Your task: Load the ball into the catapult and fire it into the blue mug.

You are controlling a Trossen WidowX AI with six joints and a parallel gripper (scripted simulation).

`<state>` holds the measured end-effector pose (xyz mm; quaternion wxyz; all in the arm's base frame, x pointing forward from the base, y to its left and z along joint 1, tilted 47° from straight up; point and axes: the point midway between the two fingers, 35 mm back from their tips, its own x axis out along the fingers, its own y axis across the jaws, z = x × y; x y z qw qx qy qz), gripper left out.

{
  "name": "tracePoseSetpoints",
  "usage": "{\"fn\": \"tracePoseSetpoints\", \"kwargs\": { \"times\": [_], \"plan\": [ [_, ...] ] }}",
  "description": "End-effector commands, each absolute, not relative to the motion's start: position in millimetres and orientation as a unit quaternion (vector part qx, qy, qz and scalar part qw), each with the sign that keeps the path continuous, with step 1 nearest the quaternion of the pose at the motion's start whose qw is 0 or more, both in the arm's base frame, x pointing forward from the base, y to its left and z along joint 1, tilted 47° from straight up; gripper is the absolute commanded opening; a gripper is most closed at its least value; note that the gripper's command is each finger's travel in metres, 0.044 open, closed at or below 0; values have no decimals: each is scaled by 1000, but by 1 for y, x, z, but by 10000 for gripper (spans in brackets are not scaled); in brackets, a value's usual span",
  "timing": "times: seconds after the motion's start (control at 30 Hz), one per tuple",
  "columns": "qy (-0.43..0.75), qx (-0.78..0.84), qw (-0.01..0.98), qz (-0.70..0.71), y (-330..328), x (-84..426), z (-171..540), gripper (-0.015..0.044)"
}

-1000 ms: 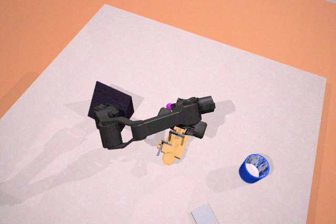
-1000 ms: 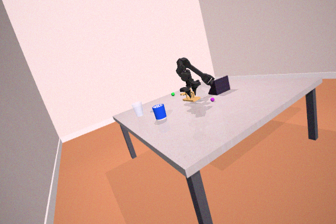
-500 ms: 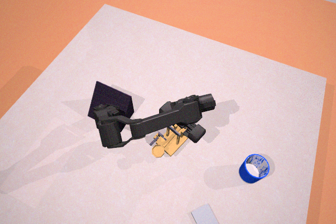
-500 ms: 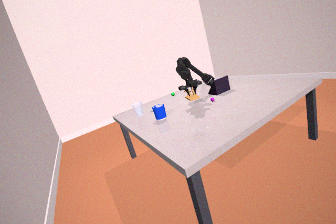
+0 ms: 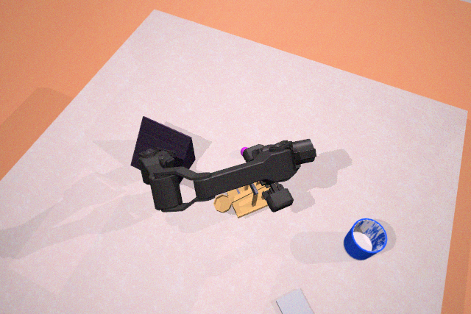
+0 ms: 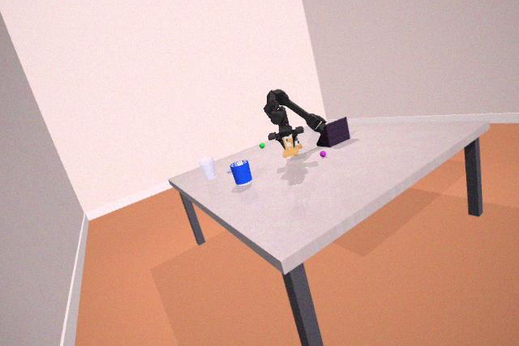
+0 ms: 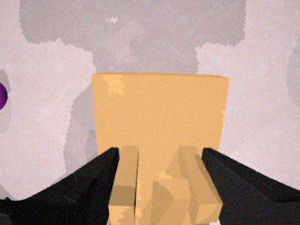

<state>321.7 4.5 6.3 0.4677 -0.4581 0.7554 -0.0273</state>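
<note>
My gripper (image 6: 289, 138) (image 7: 160, 156) is shut on the tan catapult's uprights. The catapult (image 5: 249, 207) (image 6: 290, 152) (image 7: 159, 108) hangs above the table, with its shadow below it. In the top view its round end (image 5: 222, 203) points left, and the arm hides part of the frame. The blue mug (image 5: 359, 250) (image 6: 242, 173) stands upright, apart from the catapult. A purple ball (image 5: 243, 150) (image 6: 323, 153) (image 7: 2, 97) lies on the table beside the arm. A green ball (image 6: 262, 145) lies near the far table edge. I cannot tell which ball is meant.
A dark wedge-shaped block (image 5: 163, 137) (image 6: 338, 131) stands by the arm's base. A white cup (image 6: 208, 168) stands near the blue mug, close to the table's edge. A flat grey plate (image 5: 296, 303) lies at the bottom of the top view.
</note>
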Motion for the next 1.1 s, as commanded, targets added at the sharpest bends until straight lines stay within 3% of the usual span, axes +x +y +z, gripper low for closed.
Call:
{"fn": "tracePoseSetpoints", "kwargs": {
  "times": [0.0,1.07],
  "plan": [
    [750,-457,476,-34,7,327,10,0],
    [750,-458,476,-35,-30,322,-23,0]
  ]
}}
